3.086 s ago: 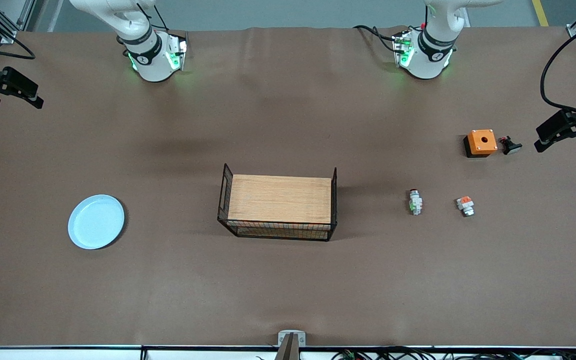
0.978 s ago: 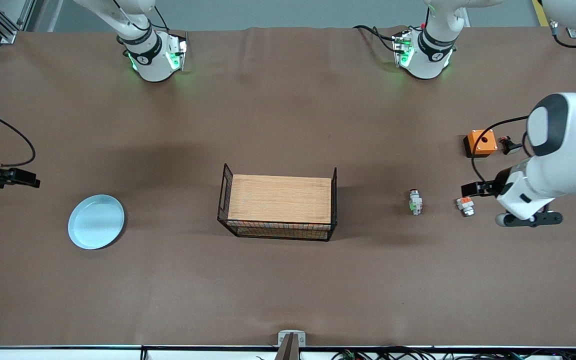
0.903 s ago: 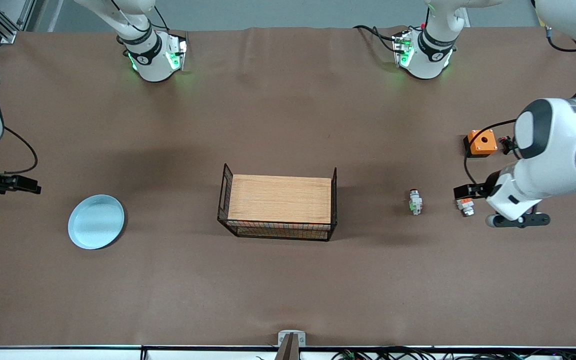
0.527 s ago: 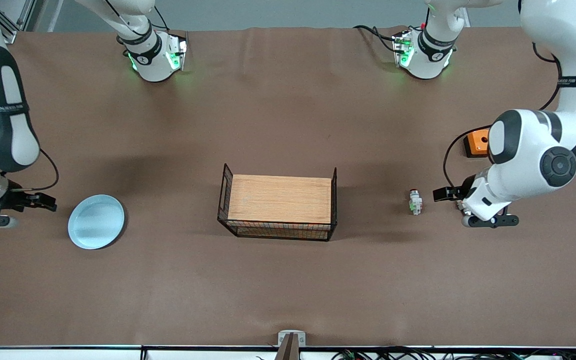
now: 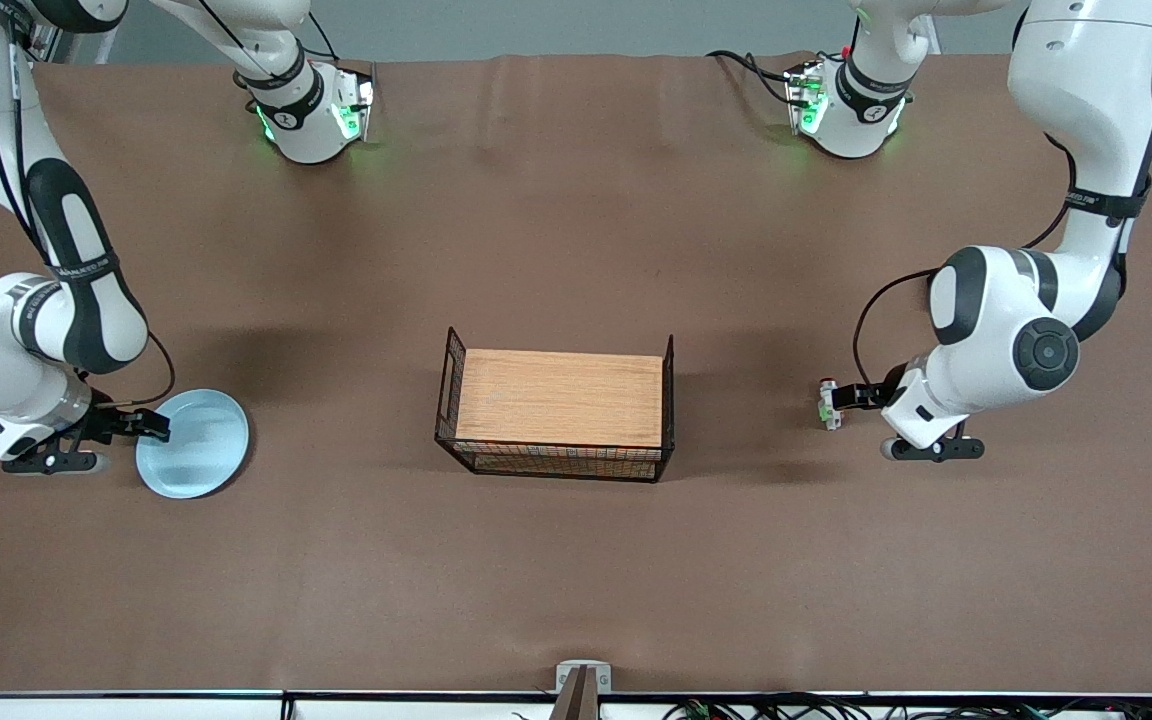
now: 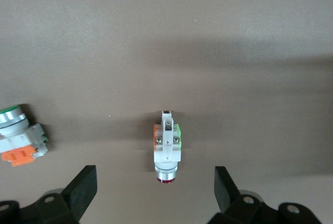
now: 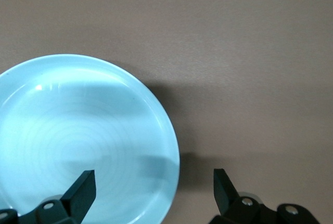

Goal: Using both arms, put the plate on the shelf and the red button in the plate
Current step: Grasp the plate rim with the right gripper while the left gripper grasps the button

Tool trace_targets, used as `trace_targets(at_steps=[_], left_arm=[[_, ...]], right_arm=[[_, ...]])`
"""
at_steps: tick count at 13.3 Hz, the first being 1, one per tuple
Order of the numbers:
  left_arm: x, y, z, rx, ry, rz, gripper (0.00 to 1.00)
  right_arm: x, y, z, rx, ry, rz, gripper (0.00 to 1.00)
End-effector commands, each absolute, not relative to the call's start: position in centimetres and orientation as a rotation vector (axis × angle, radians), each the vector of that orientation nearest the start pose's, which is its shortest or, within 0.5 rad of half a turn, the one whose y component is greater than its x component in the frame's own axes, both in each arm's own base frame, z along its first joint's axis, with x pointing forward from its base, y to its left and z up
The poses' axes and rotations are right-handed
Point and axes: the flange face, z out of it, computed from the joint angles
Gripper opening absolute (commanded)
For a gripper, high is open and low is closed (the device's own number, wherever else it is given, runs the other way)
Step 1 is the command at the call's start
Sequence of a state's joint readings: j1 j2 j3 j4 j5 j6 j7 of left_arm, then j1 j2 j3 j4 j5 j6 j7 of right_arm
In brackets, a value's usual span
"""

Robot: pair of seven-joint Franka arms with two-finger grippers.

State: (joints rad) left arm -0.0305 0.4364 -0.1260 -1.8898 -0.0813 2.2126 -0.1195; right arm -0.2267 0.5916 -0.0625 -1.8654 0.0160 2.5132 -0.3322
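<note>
the plate (image 5: pixel 193 443) lies flat on the table toward the right arm's end, well apart from the wire basket (image 5: pixel 556 408) with its wooden top at the middle. the red button (image 5: pixel 829 404) lies on its side toward the left arm's end, about level with the basket; in the left wrist view it (image 6: pixel 167 146) sits centred between the two fingers, red tip toward the camera, touched by neither.

both arms look to be at the approach step, neither thing gripped. the right gripper (image 5: pixel 141 427) hangs over the plate's rim on the side away from the basket, jaws wide; its wrist view shows one finger (image 7: pixel 80 190) over the plate's inside and the other over bare table, so the rim (image 7: pixel 171 146) falls between them. the left gripper (image 5: pixel 851 397) is right beside the button, jaws wide too.

next, i judge each needs a short descent and then a squeeze: the right on the thin rim, the left across the button's narrow body. the glossy rim could slip.

each arm reaches round from its base and bends back inward, wrist low. a second switch part (image 6: pixel 20 140) with an orange block lies beside the button.
</note>
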Motion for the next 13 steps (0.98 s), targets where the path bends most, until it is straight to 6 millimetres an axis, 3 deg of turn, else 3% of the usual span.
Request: trace_targets(at_steps=[1, 13], left_arm=[[60.9, -11.4, 25.5, -3.244, -0.054, 0.19, 0.99], [60.4, -11.4, 18.7, -3.231, -0.052, 0.224, 0.97]], right_arm=[[62.7, -18.8, 19.7, -3.169, -0.072, -0.091, 1.0], [63.1, -19.7, 18.4, -3.165, -0.093, -0.067, 1.0]])
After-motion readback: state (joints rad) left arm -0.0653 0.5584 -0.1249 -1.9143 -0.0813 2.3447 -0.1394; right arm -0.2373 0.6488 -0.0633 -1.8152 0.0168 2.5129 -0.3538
